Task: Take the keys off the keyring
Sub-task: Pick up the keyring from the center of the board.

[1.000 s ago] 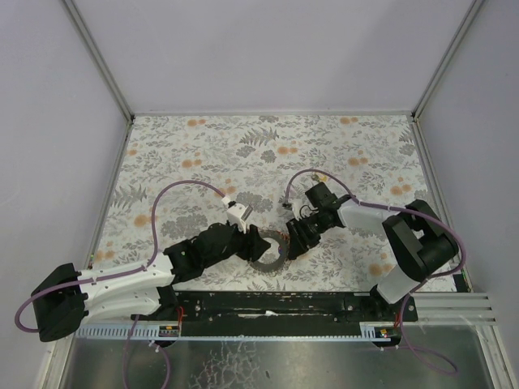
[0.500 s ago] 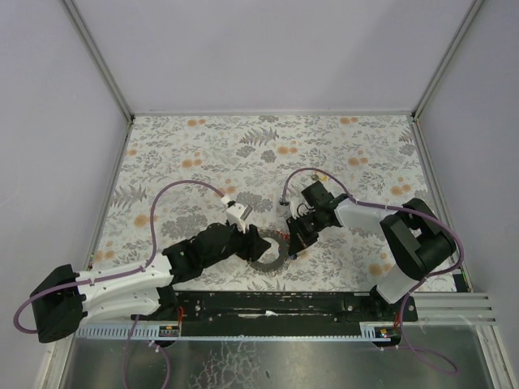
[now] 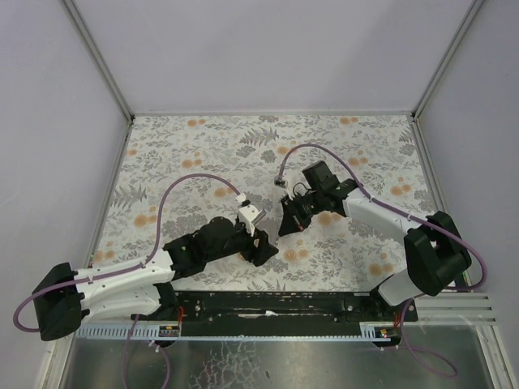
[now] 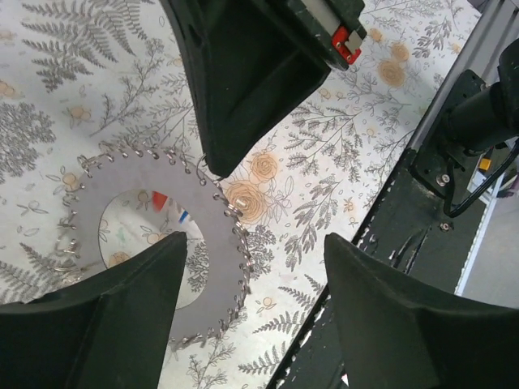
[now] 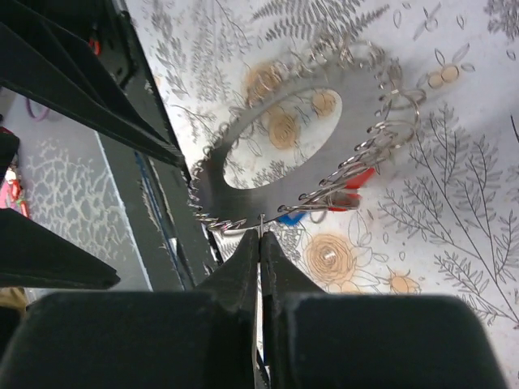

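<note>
Two robot arms reach in over the flowery cloth point(image 3: 203, 154) and meet near the middle of its front edge. The left arm lies low and long from the near left corner. The left gripper point(image 3: 261, 247) points mostly sideways towards the ring with its jaws wide apart and nothing in them. The right arm bends in from the near right side with its wrist tipped down. The right gripper point(image 5: 259, 237) is squeezed tight, and its two tips pinch the rim of the keyring point(image 5: 243, 198). The ring sits between the two grippers. Little wire loops point(image 5: 397, 109) stick out all round its rim. The keys point(image 5: 357, 180) peek out from under the ring as small red and blue bits, too hidden to show their shapes. A red label point(image 4: 349, 42) on the right gripper has white marks too tiny to read. From above, the grippers hide the ring. In the left wrist view, one black finger point(image 4: 97, 324) covers the ring's lower edge.
</note>
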